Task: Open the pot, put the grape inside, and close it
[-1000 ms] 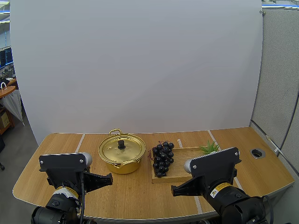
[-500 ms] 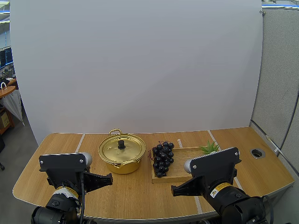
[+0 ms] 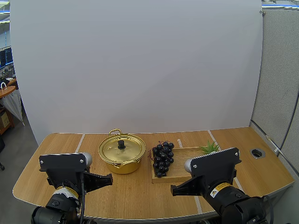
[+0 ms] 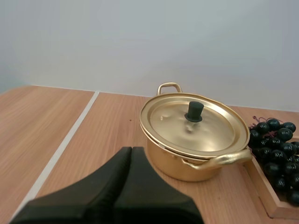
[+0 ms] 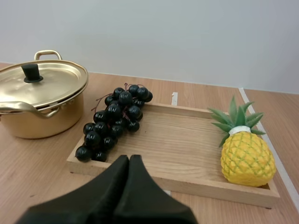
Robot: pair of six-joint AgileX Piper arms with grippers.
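Standing on the table (image 3: 56,151), the gold pot (image 3: 121,154) with its lid (image 4: 194,123) on sits just left of a wooden tray (image 3: 182,156). The tray bears the bunch of grapes (image 3: 162,158) at its left end and a pineapple (image 5: 246,156) at its right. The left gripper (image 4: 131,151) and right gripper (image 5: 129,159), fingers pressed together, hover near the front edge, apart from both.

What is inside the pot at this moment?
The inside cannot be seen: the lid sits on the pot and covers it. The grapes lie outside, on the tray beside the pot.
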